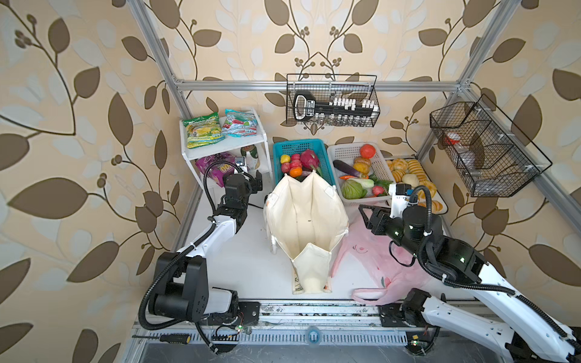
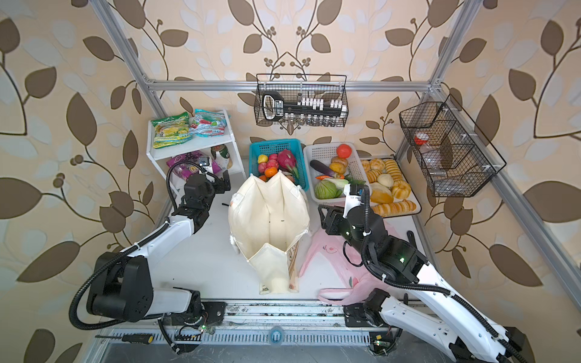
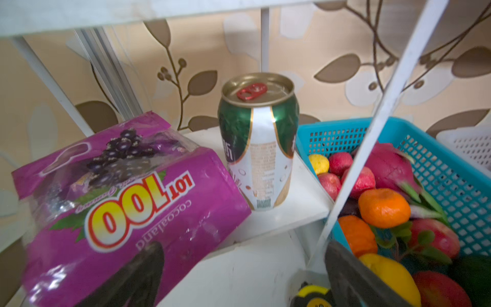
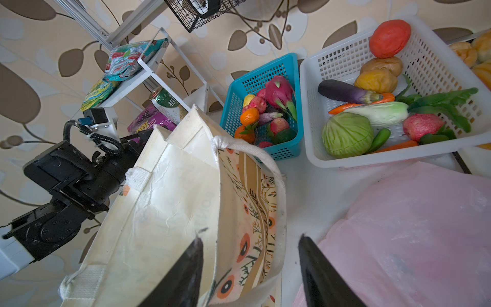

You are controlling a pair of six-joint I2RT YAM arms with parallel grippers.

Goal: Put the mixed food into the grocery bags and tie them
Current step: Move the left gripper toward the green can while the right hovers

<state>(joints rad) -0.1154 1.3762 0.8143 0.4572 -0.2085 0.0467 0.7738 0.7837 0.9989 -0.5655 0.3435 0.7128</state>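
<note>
Can (image 3: 259, 143) and purple pouch (image 3: 127, 212) are your nearest food. Both sit on the lower shelf of the white rack (image 1: 248, 141) at the back left of the counter (image 1: 245, 261). The can stands upright, long axis vertical and gold top up, just beside the pouch. The pouch lies tilted, its front edge hanging over the shelf lip toward the claw.

Your left claw (image 3: 243, 249) faces that shelf from the front, released, jaws wide with nothing between them. The can is straight ahead of the gap, a little beyond the tips. The pouch is off to one side. One finger overlaps its lower edge in the wrist view, but you cannot tell whether they touch. A slanted rack leg (image 3: 378, 127) runs close past the other finger, so a straight reach for the can likely leaves you little room there. Beyond the leg is the blue basket (image 3: 345, 125) of toy fruit (image 3: 385, 167).

Your right claw (image 4: 249, 239) hangs parted and empty over the pink bag (image 1: 377, 261), just beside the open tote (image 1: 306, 220) and well apart from the rack. The left arm is the nearer one.
</note>
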